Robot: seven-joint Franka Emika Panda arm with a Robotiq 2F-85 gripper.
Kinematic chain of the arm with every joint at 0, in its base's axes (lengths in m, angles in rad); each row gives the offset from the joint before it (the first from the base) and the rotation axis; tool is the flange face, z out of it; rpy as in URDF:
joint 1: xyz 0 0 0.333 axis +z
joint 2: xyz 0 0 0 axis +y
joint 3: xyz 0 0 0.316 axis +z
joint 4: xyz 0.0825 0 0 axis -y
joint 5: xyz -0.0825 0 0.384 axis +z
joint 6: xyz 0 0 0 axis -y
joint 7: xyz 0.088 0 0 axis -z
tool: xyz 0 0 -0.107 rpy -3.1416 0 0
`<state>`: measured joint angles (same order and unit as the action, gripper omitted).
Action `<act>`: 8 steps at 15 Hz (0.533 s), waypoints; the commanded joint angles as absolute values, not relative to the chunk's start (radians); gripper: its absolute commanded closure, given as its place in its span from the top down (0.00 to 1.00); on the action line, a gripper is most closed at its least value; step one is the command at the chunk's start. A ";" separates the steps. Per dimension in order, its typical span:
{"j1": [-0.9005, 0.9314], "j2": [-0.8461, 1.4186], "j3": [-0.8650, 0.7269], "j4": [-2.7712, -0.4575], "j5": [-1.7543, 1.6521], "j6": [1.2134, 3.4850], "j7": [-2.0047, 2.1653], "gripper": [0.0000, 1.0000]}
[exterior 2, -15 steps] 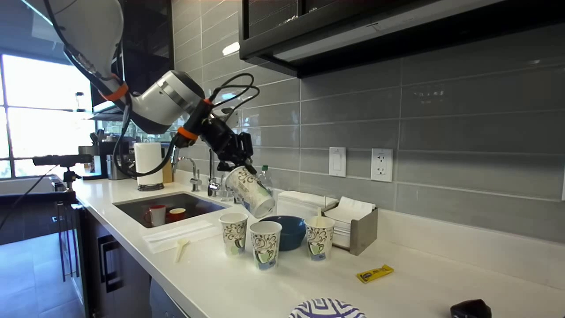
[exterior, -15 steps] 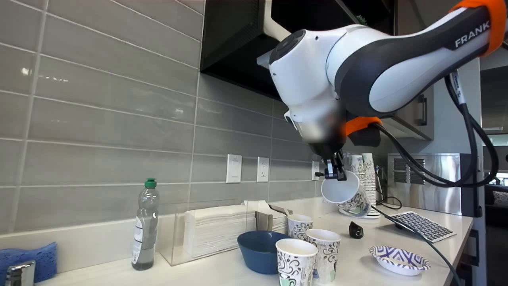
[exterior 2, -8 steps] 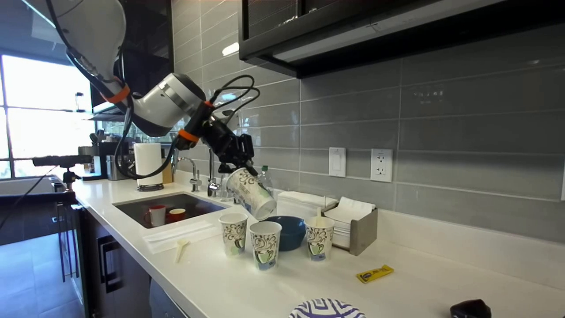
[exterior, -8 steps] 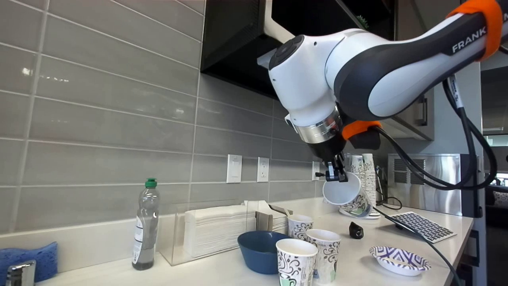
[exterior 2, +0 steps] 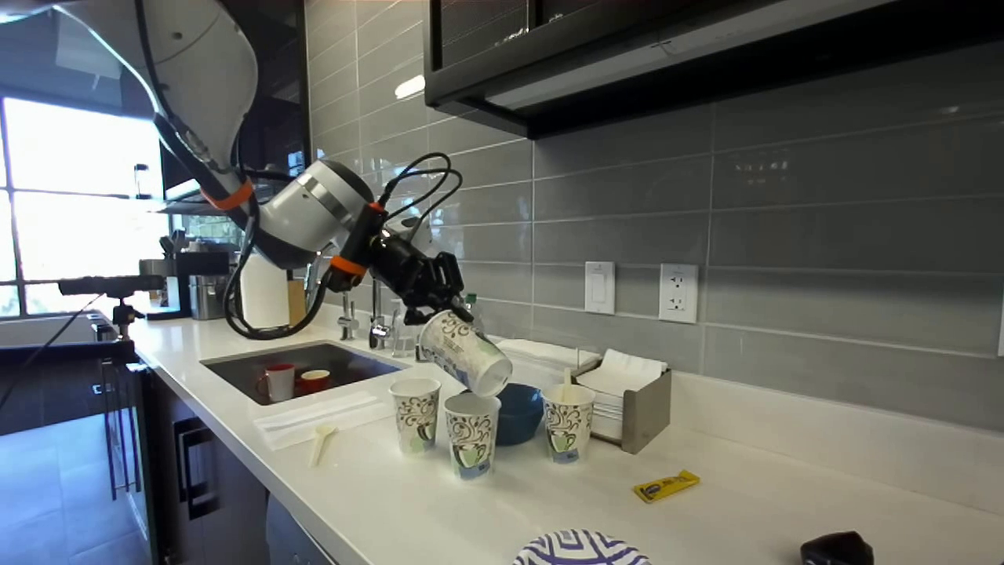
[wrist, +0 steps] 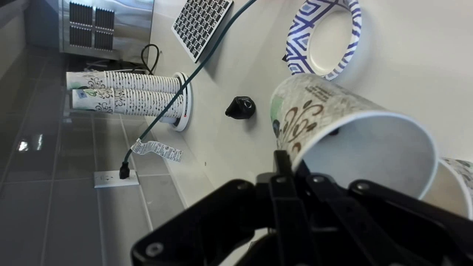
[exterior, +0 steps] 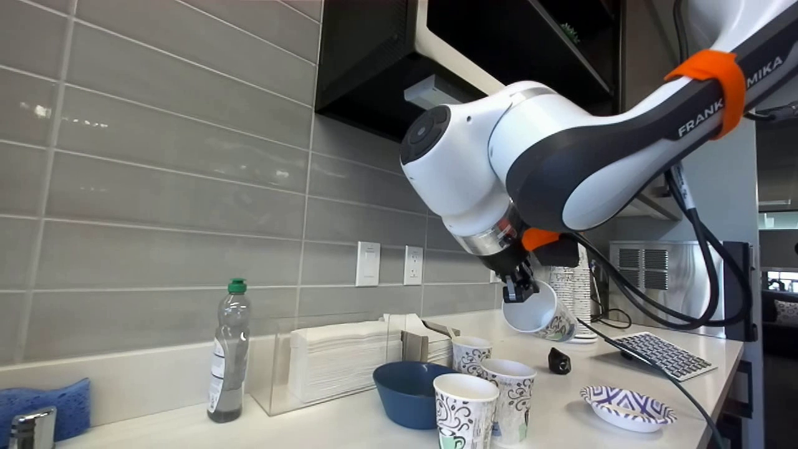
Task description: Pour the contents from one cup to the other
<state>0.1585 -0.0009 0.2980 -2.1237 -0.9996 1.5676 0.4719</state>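
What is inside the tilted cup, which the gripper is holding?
In the wrist view, one gripper finger and a small dark spot show inside the tilted cup; the cup's near side hides the bottom.

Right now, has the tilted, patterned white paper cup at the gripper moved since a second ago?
Yes. In an exterior view, the patterned white paper cup has shifted right and down, judged against the white rectangular wall switch.

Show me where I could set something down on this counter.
Bare patches: between the yellow packet and black object; also between the patterned dish and three upright cups. It's crowded around the blue bowl, where those cups cluster and the end effector holds a tilted cup.
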 commanded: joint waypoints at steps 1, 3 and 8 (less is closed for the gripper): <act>0.196 0.078 0.277 -2.069 -1.062 1.504 0.512 0.01; 0.203 0.103 0.273 -2.060 -1.080 1.481 0.526 0.01; 0.225 0.169 0.261 -2.028 -1.118 1.425 0.567 0.01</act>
